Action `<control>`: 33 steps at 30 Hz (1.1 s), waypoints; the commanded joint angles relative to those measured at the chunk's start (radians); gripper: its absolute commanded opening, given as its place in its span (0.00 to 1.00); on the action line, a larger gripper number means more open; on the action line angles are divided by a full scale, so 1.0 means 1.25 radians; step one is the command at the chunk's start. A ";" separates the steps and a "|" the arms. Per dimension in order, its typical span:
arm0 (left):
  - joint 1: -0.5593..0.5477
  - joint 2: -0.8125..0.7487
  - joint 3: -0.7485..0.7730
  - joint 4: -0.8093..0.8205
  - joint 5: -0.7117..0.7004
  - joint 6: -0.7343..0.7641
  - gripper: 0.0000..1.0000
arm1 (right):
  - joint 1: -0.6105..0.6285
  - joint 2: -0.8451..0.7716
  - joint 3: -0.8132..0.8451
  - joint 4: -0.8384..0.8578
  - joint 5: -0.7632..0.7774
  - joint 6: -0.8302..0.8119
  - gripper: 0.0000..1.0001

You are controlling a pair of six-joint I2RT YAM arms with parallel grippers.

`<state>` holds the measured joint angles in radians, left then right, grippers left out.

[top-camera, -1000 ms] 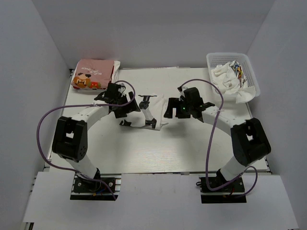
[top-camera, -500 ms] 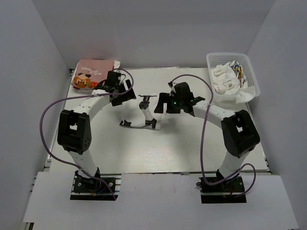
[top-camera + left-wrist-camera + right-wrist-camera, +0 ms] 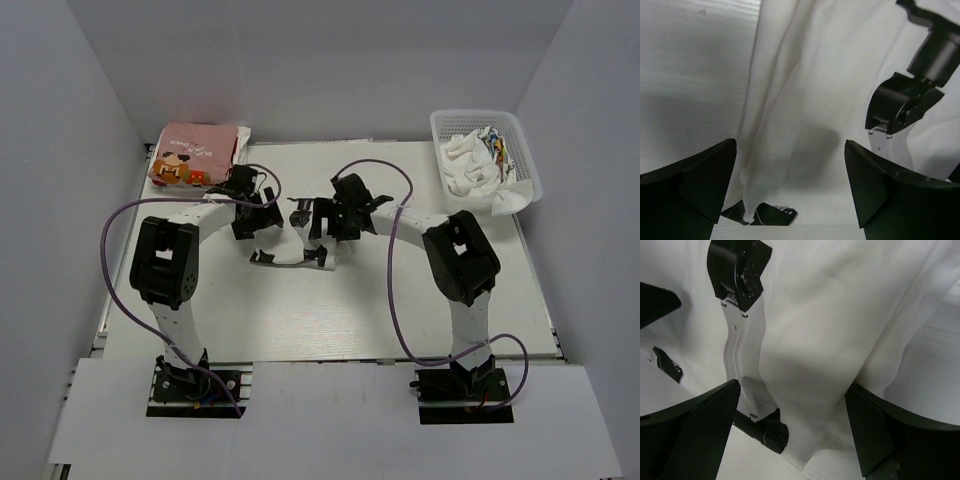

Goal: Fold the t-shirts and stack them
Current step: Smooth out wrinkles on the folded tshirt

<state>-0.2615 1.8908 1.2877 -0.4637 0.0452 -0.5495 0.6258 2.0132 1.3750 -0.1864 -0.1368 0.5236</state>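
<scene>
White t-shirt (image 3: 287,244) lies bunched mid-frame, left gripper (image 3: 790,172) and right gripper (image 3: 792,422) both spread wide above its opposite sides, probably lining up a fold.

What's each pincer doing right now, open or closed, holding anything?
Left pincer: open, holding nothing, over the white cloth t-shirt with black print.
Right pincer: open, holding nothing, over the same t-shirt.

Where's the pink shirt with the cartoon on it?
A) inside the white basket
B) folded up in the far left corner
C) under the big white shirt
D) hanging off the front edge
B: the pink t-shirt lies folded in the far left corner, across from the basket on the far right.
</scene>
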 commanded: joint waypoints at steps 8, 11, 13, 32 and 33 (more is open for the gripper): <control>0.005 0.004 -0.043 0.060 0.068 -0.011 0.99 | 0.041 0.056 0.078 -0.028 0.013 0.014 0.40; 0.005 0.012 -0.043 0.060 0.083 -0.011 0.99 | 0.038 0.040 0.061 0.020 -0.044 0.023 0.06; 0.005 0.012 -0.043 0.068 0.083 -0.011 0.99 | 0.041 0.027 0.062 0.042 -0.042 0.024 0.00; 0.005 0.004 -0.058 0.068 0.090 -0.018 0.99 | 0.011 -0.126 -0.187 0.430 -0.132 0.061 0.00; 0.005 0.004 -0.058 0.068 0.090 -0.018 0.99 | 0.005 -0.120 -0.204 0.434 -0.136 0.084 0.00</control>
<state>-0.2554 1.9015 1.2324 -0.3565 0.1417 -0.5659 0.6479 1.8538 1.1522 0.2569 -0.2543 0.5800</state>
